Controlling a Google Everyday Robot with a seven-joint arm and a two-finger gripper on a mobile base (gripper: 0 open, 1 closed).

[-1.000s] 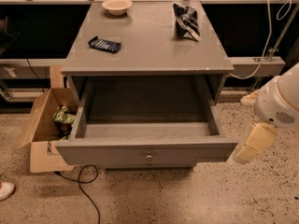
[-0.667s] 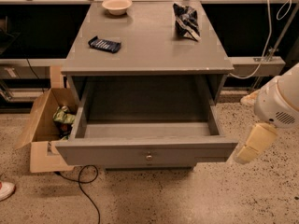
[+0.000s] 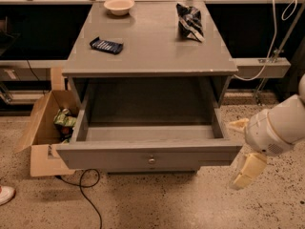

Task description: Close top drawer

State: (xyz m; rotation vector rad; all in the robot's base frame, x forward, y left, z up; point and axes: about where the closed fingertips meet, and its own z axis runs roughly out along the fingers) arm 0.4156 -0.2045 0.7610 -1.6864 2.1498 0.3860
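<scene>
- wide grey wooden top drawer (image 3: pixel 119 157) stands pulled far out from under the top of the grey wooden desk (image 3: pixel 152 56); its front panel sits well forward of the desk's front edge.
- small round silver knob (image 3: pixel 151 160) at the centre of the drawer front; nothing touches it.
- the drawer's grey inner floor and side walls are in view from above.
- end effector (image 3: pixel 233 154) is at the right end of the drawer front, on a white rounded arm (image 3: pixel 276 128) coming in from the right edge of the view.
- end effector state: the two cream fingers (image 3: pixel 249 171) are spread apart, one pointing left beside the drawer's right wall, the other hanging down below the front's right corner. contact with the drawer: cannot tell.
- on the desk top: cream round bowl (image 3: pixel 119 5) at the back left, dark blue flat packet (image 3: pixel 106 45) left of centre, crumpled black-and-white bag (image 3: pixel 190 22) at the back right.
- open brown cardboard box (image 3: pixel 40 132) on the speckled floor to the left of the desk, with a green packet (image 3: pixel 64 119) inside.
- black cable (image 3: pixel 88 187) loops on the floor below the drawer front.
</scene>
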